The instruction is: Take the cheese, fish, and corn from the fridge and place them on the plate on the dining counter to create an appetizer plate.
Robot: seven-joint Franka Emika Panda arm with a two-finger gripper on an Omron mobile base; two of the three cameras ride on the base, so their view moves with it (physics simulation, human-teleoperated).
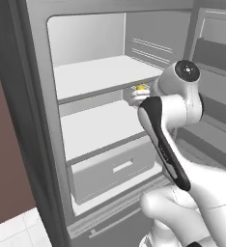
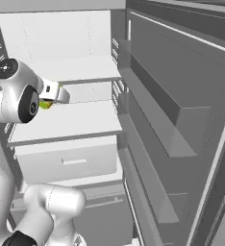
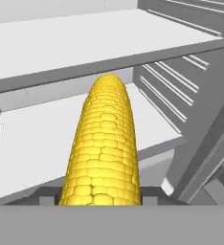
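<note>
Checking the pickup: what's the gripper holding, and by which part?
The corn, held in the jaws by its near end; the cob points out toward the fridge shelves.

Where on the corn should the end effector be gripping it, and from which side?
Across the thick round middle to lower end of the corn, fingers on opposite sides of the cob, coming along its length from the base end. The cob is a long cylinder tapering to a narrower tip, so the tip offers less to pinch. The end effector already seems closed on it near the base, in front of the fridge shelves.

Yellow corn (image 3: 103, 148) apparently off shelf, in front of open fridge (image 1: 100, 77).
</note>
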